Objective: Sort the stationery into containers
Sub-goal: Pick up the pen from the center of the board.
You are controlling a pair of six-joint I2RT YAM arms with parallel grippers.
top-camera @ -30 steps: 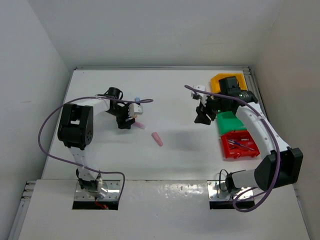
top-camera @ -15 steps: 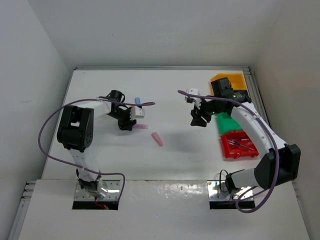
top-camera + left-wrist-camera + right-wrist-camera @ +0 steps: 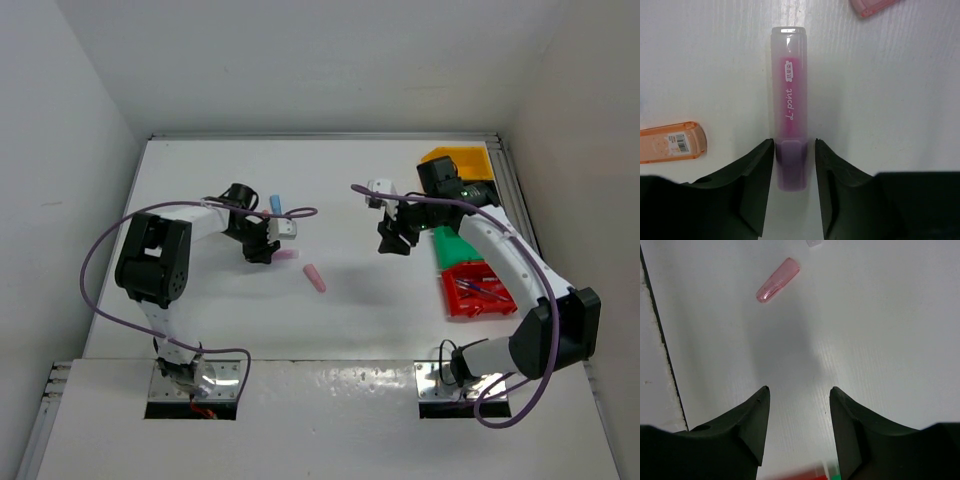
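the left pincer point(image 3: 793, 144) has its jaws narrow about the purple end of a lilac marker point(image 3: 788, 90), across its short width, likely for a lift; a firm grip cannot be told. the marker lies flat on the table point(image 3: 900, 100), left of centre, its long axis running straight out from the jaws, clear end away. the right pincer point(image 3: 797, 390) hangs wide and empty near the bins point(image 3: 478, 292).

Lilac highlighter point(image 3: 789, 110), orange marker point(image 3: 671, 143), pink marker point(image 3: 778, 280), red bin point(image 3: 462, 306), green bin point(image 3: 448, 250), yellow bin point(image 3: 460, 157)
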